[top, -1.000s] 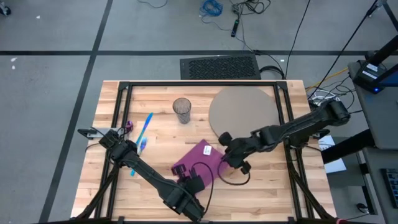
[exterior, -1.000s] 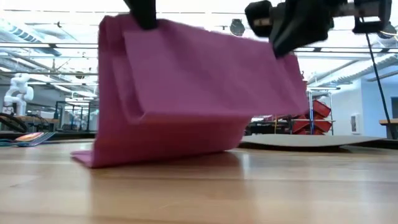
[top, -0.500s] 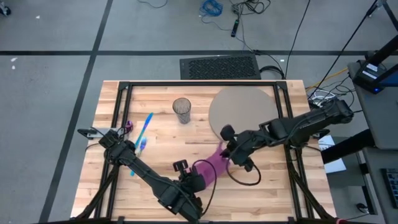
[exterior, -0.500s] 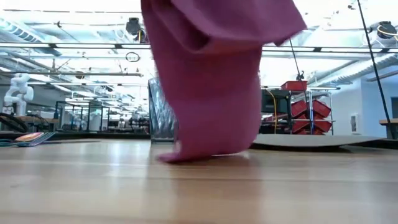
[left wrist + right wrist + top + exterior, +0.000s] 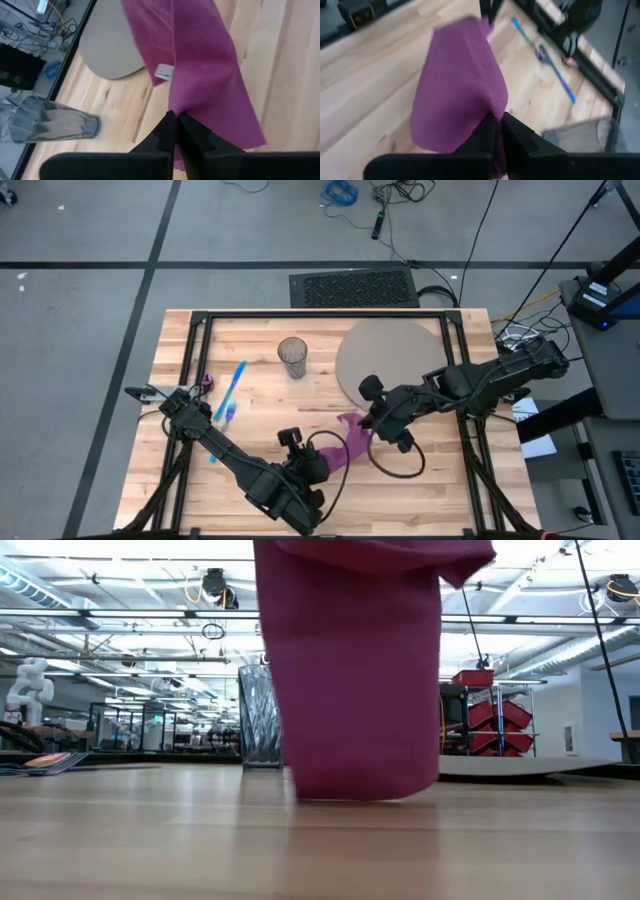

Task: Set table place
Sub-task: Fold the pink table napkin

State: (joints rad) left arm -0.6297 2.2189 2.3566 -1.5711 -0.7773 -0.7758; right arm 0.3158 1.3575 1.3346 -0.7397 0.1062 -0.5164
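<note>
The purple napkin (image 5: 352, 442) hangs bunched over the table's (image 5: 250, 430) near middle, between both shut grippers. My left gripper (image 5: 328, 460) is at its near-left end and my right gripper (image 5: 368, 426) at its far-right end. In the low view the napkin (image 5: 360, 670) drapes down to just above the wood; I cannot tell whether its lower edge (image 5: 365, 795) touches. The round grey-tan mat (image 5: 392, 360) lies flat at the far right. A clear glass (image 5: 292, 358) stands upright left of it. Blue and pink cutlery (image 5: 230, 392) lies at the far left. My left gripper pinches a gathered edge of the napkin (image 5: 192, 107) between its two fingers, coming slanting down from the near left. The cloth, with its white label (image 5: 164, 72), runs away from the fingers slack. My right gripper pinches a bunched fold at the napkin's top (image 5: 492, 100) between its two fingers, slanting down from the right. The cloth hangs slack below and beyond the fingers.
The black frame rails (image 5: 200, 330) run along the table's left, far and right sides. Bare wood (image 5: 430, 480) lies at the near right, below the right arm. A loose black cable loop (image 5: 395, 465) hangs under the right wrist.
Both grippers have risen, staying shut on the napkin; the left one has also turned. The napkin, which stood spread wide with its lower part lying on the wood, has been drawn up and now hangs narrow and bunched.
</note>
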